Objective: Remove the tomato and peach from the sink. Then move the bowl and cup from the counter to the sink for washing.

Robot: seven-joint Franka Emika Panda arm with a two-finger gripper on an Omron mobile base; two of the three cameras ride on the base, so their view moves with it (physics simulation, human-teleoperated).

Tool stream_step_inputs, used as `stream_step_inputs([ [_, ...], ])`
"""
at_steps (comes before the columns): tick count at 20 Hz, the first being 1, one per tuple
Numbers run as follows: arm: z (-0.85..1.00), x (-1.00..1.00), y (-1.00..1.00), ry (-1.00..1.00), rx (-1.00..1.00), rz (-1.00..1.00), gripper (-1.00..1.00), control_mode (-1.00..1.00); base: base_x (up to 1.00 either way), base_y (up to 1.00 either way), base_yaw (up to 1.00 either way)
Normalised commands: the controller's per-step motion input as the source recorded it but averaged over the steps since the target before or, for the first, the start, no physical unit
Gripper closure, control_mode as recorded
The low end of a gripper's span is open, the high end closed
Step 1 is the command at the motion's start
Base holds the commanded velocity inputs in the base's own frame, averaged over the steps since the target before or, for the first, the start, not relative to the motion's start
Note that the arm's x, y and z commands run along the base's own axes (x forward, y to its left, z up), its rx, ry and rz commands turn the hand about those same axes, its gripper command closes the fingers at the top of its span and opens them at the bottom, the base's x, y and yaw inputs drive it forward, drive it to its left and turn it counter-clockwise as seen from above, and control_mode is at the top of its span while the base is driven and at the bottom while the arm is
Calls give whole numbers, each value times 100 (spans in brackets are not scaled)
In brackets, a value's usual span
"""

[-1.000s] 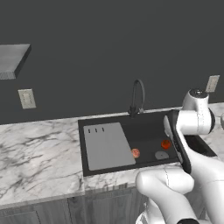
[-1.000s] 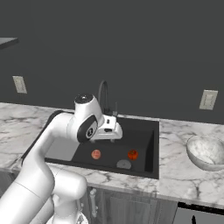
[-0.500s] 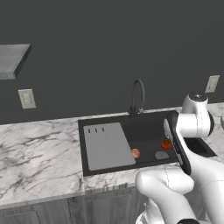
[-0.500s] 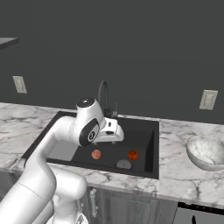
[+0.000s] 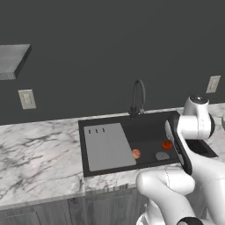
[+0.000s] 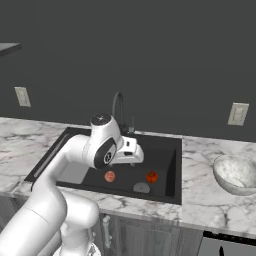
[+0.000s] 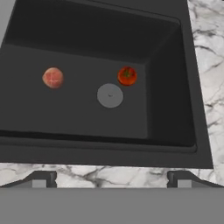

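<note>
Nothing of the task done yet, judging by how things lie. Tomato and peach both down on the black floor of the sink, apart from each other, with the round grey drain between them and a little nearer. Tomato just beyond the drain to its right, close to the right wall of the basin; peach further left, toward the grey flat panel.

Gripper poised above the near edge of the sink, looking down into it, fingers spread as wide as they go and holding nothing. Well clear of both fruits, no contact with either.

Bowl out on the marble counter to the right of the sink, apart from its rim, not yet moved. Cup not made out clearly enough to place.

Left to do, then: both fruits out of the basin, then bowl and cup carried over and set into it. Probably at the approach for the first fruit, which one not certain from the pose.
</note>
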Motion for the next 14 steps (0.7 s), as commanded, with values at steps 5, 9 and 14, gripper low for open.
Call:
stream_step_inputs([
  [5,-8,9,-7,0,1,0,-100,-100,0,0,0],
  [9,-9,12,-6,0,4,0,-100,-100,0,0,0],
  [14,-10,14,-5,0,6,0,-100,-100,0,0,0],
])
